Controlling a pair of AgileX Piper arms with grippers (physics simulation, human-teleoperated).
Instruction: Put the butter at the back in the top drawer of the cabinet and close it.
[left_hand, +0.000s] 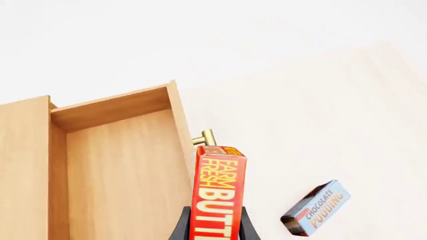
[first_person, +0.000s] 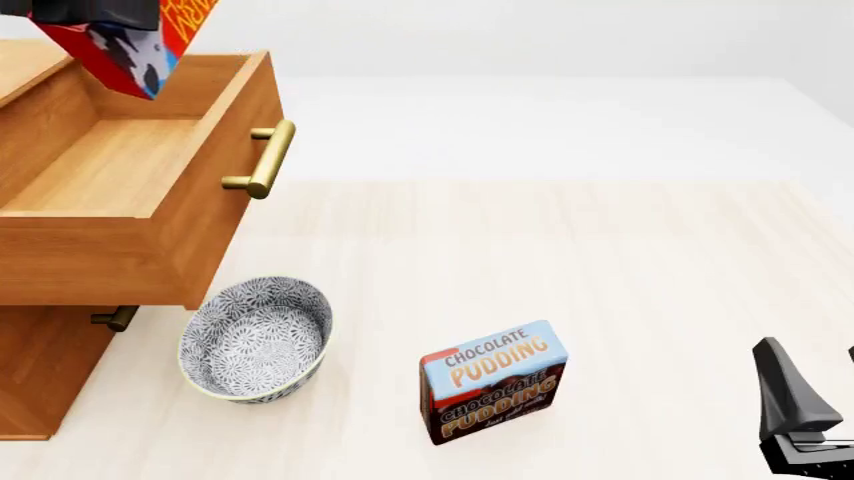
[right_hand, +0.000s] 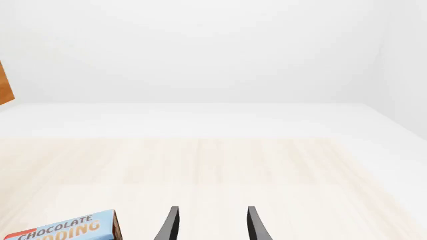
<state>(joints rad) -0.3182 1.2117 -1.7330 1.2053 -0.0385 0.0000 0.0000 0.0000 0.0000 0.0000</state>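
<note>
The butter (left_hand: 217, 192), a red box with yellow lettering, is held in my left gripper (left_hand: 215, 214), whose fingers are shut on its sides. In the front view the butter (first_person: 127, 45) hangs tilted at the top left, above the open top drawer (first_person: 120, 170) of the cabinet (first_person: 40, 370). The drawer's inside (left_hand: 120, 175) is bare wood, and its brass handle (first_person: 267, 158) sticks out toward the table. My right gripper (right_hand: 212, 225) stands open and holds nothing, low at the table's front right (first_person: 814, 385).
A patterned bowl (first_person: 256, 338) sits on the table beside the cabinet, under the pulled-out drawer. The chocolate pudding box (first_person: 494, 380) stands to the bowl's right. A lower drawer's handle (first_person: 115, 319) pokes out below the top drawer.
</note>
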